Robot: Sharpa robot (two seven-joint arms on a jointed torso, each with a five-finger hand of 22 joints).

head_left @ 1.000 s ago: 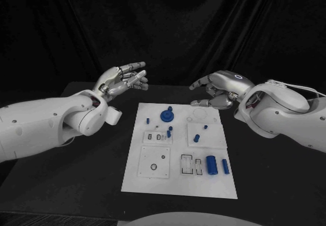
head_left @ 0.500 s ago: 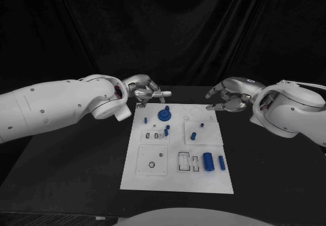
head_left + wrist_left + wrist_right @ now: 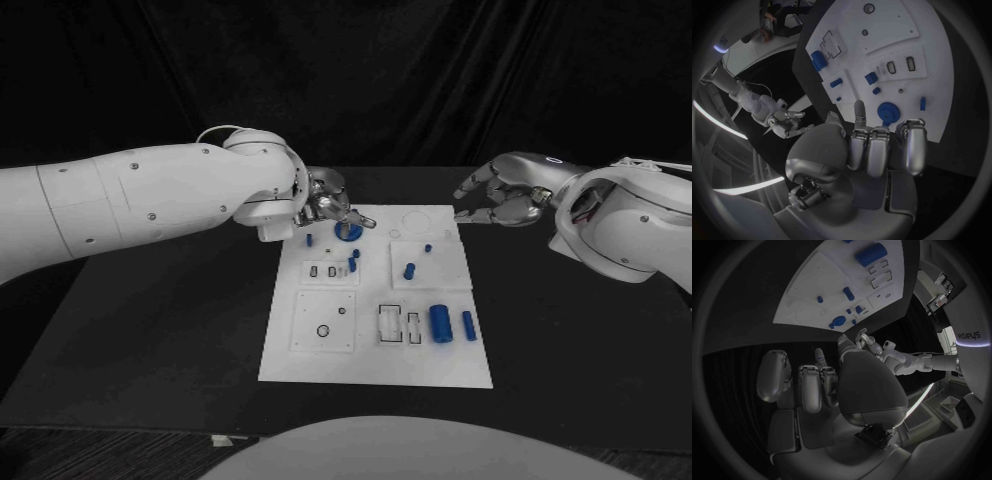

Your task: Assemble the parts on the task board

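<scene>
one blue round part point(image 3: 348, 231) just beside left hand point(image 3: 326, 204)

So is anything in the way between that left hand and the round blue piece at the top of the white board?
Nothing visible. The left hand hovers just beside the round blue part at the task board's far end, fingers holding nothing, and the gap between them looks bare in the left wrist view too.
</scene>
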